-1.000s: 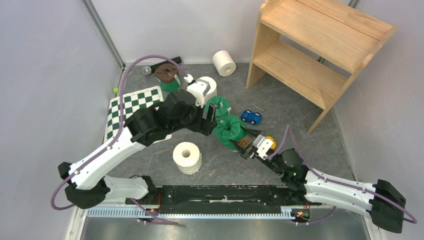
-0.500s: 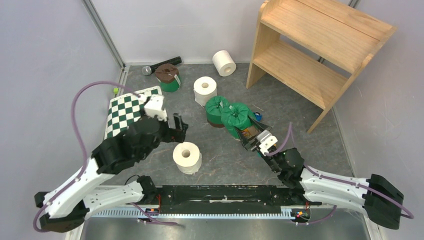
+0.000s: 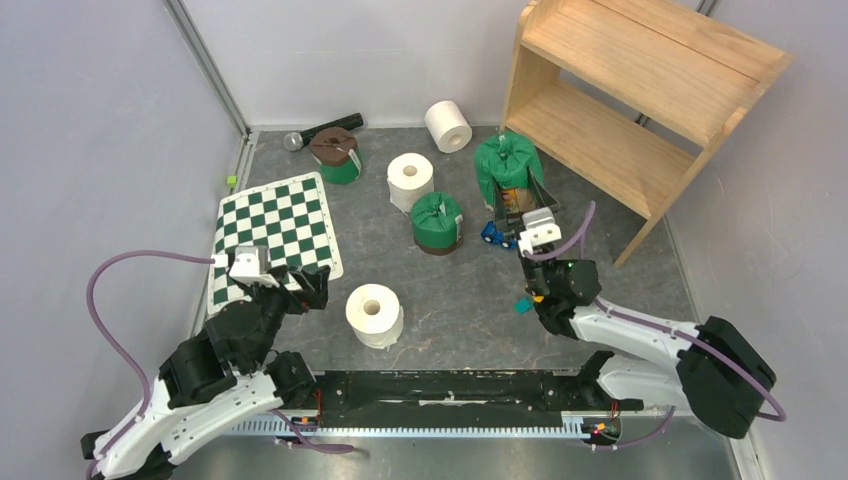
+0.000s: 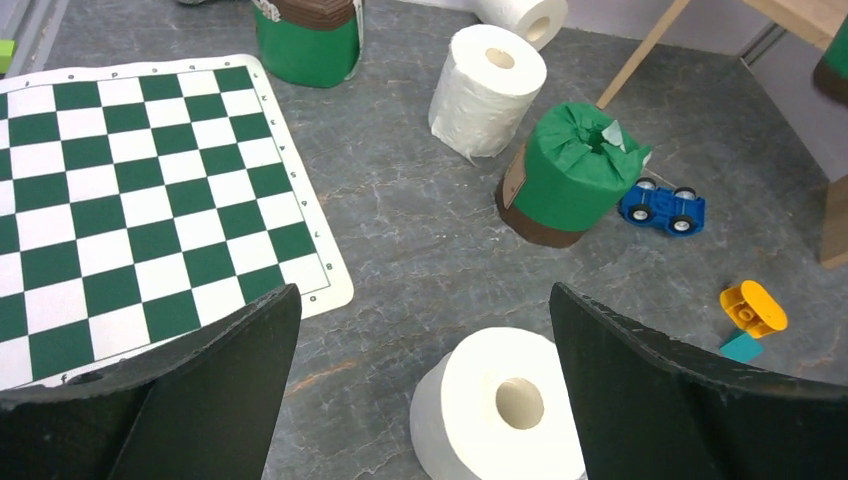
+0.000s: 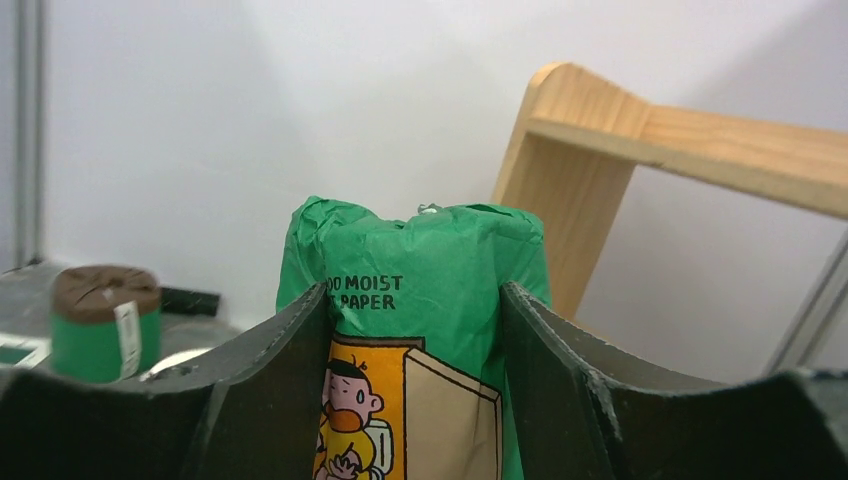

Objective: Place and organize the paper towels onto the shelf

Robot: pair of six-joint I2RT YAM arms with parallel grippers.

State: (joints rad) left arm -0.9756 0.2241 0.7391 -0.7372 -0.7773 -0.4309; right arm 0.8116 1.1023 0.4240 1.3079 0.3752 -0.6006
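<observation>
**Gripping a wrapped roll at the shelf**

The green wrapped roll (image 5: 420,260), a cylinder in crinkled plastic with a printed cartoon label, sits clamped between the right gripper (image 3: 518,200) and its black fingers, just in front of the left side panel of the smooth light-wood shelf (image 3: 640,100). The right arm extends toward the shelf. Well apart from the shelf, the left gripper (image 4: 422,300) hangs wide open and empty to the left of a bare white roll (image 4: 500,410) with a hollow core.

Grey table (image 3: 455,305): paper towels (image 3: 374,313), checkerboard mat (image 3: 275,232)
</observation>
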